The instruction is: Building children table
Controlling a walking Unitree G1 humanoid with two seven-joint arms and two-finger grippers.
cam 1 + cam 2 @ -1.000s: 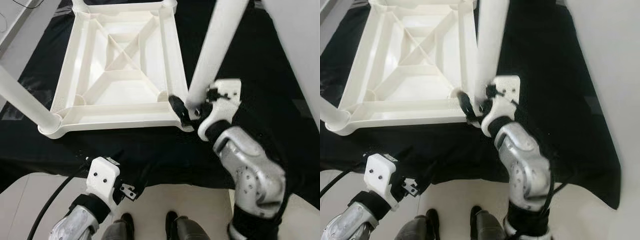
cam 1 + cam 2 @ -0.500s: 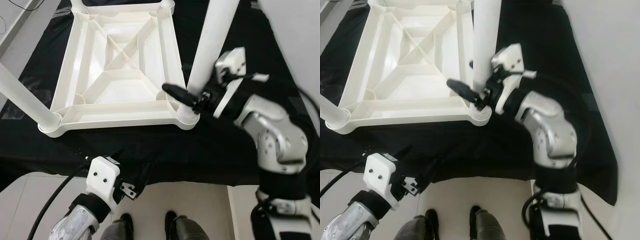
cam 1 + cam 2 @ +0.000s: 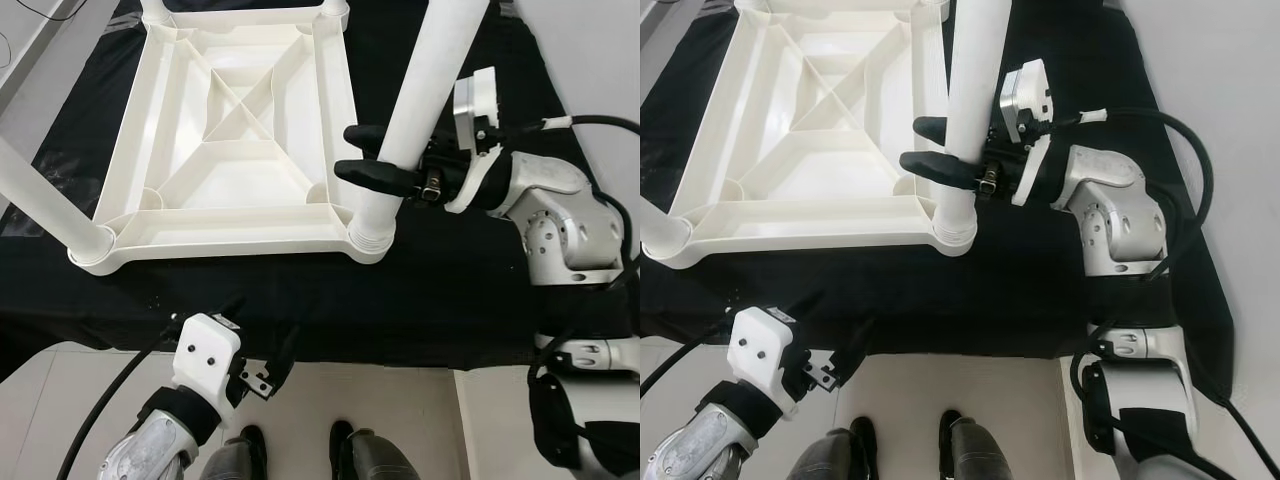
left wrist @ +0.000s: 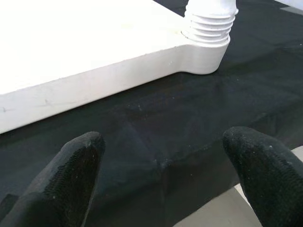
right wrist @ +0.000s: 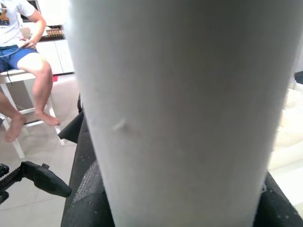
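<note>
Right hand point(image 3: 372, 153) pinching table leg point(image 3: 415, 100) standing in corner socket point(image 3: 368, 240); left hand point(image 4: 165, 175) spread.

No words, numbers, brand marks or signs can be read anywhere. At the upper left of the right wrist view, a seated person's white shirt point(image 5: 13, 14) carries a small coloured print, too blurred and cropped to make out.
</note>
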